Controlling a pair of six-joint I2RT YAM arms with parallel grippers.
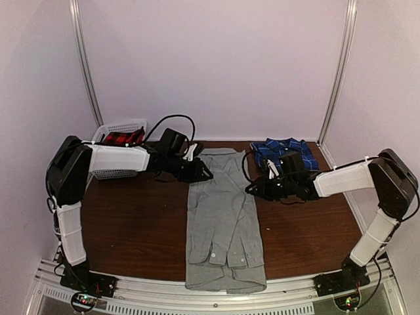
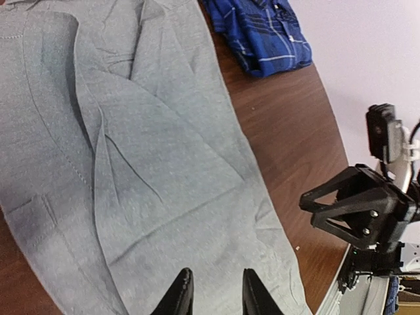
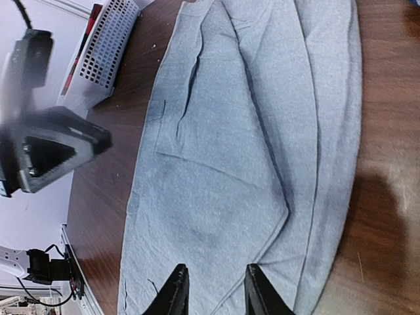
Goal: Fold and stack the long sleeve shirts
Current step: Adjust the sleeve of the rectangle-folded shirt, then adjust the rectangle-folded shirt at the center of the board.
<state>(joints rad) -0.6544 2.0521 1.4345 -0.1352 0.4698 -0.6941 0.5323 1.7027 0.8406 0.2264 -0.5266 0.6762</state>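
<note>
Left gripper (image 2: 216,274) and right gripper (image 3: 214,270), jaws slightly parted and empty, hover over opposite long edges of the narrowed grey shirt (image 1: 223,216) between them, seemingly placed for a crosswise fold. The plaid shirt (image 1: 283,149) lies just beyond the right gripper.

Soft, even light falls from above in the top view. The pale walls (image 1: 216,65) take a faint pink-lavender cast, and the whole frame looks slightly grainy and soft. The dark brown wooden table (image 1: 131,230) reads dull, with weak, diffuse shadows under the arms and along the plain light grey fabric shirt (image 1: 223,216). Both wrist views bow lines near their edges — the table's rim curves strongly in the left wrist view. In the right wrist view the black left gripper (image 3: 98,141) is smeared and out of focus, and a blurry dark shadow lies on the wood at right — the shirt's creases stay fairly crisp.
</note>
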